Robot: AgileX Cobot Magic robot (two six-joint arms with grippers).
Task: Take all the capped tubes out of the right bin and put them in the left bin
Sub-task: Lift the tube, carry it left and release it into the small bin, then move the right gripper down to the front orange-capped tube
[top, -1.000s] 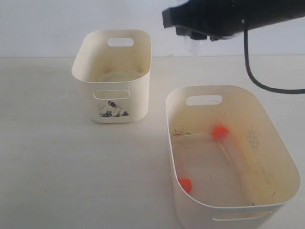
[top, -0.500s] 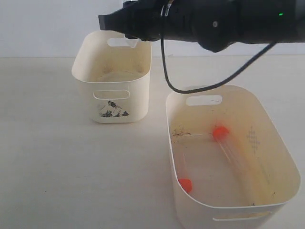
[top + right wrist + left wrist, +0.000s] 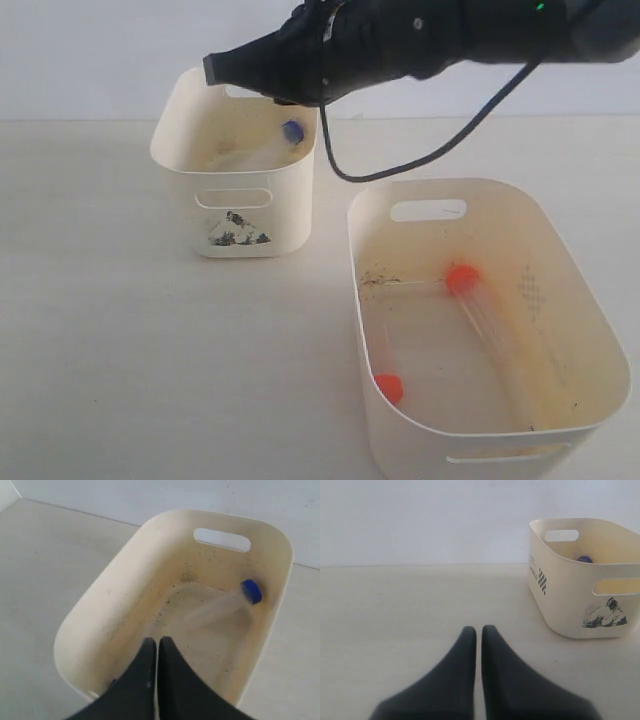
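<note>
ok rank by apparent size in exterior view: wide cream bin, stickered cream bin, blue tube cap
Wide cream plastic bin (nearer the camera, so partly perspective)
narrow cream plastic bin with mountain sticker
blue tube cap

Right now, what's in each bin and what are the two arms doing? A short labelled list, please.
left bin: one blue-capped tube in view, cap end propped against the wall
right bin: two orange-capped tubes, lying apart on its floor
right fingers: shut, holding nothing, above the left bin
left fingers: shut, holding nothing, over the table
left to move: both orange-capped tubes
</note>
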